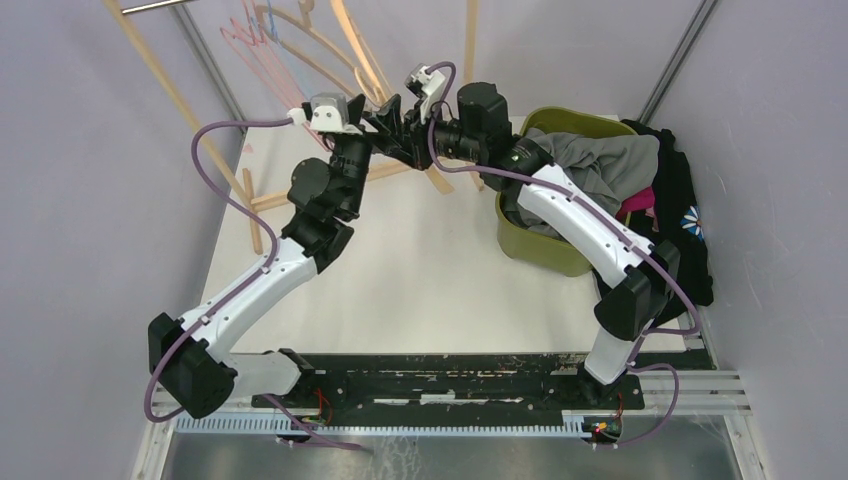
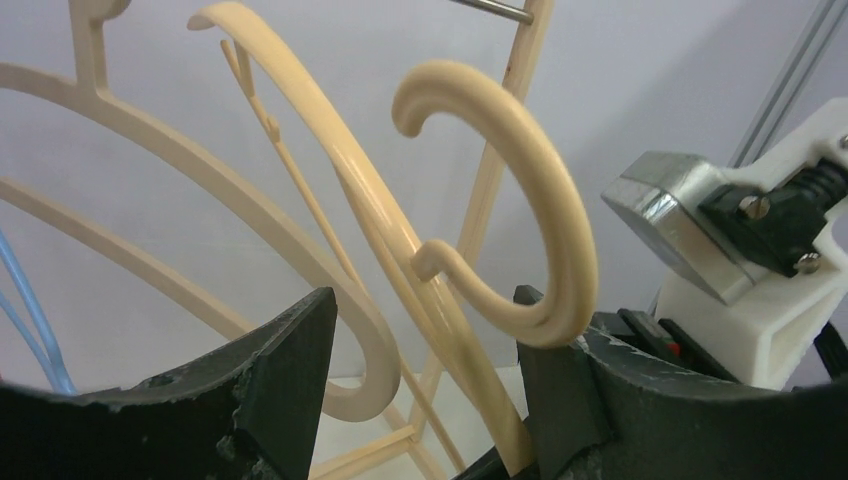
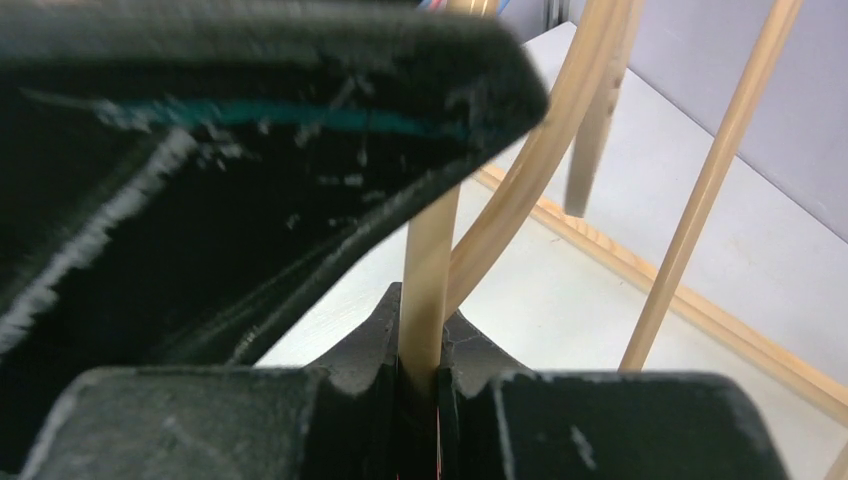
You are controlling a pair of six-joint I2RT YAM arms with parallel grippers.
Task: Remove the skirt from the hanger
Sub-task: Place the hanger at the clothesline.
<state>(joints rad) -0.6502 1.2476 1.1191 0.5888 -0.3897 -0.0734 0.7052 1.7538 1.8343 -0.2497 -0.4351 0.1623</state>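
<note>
My right fingers [image 3: 420, 385] are closed on a cream hanger [image 2: 545, 200], and its thin bar is pinched tight in the slot between them. My left fingers [image 2: 425, 340] are spread apart. The same hanger's stem runs up through the gap, close against the right-hand finger [image 2: 560, 400], and its hook curls just above that finger. I cannot tell whether the stem touches it. The stretch of hanger I can see is bare.

Both my wrists meet at the far side of the tabletop [image 1: 420, 290], in front of a wooden rack [image 3: 708, 190]. More cream hangers [image 2: 200, 200] and a blue one [image 2: 30, 320] hang there.

To my right an olive-green basket [image 1: 540, 255] stands on the tabletop, heaped with clothes. A grey garment [image 1: 600, 155] lies on top, a black one with a flower print [image 1: 690, 215] spills over the far side, and some pink shows between them. Which of these is the skirt I cannot tell.
</note>
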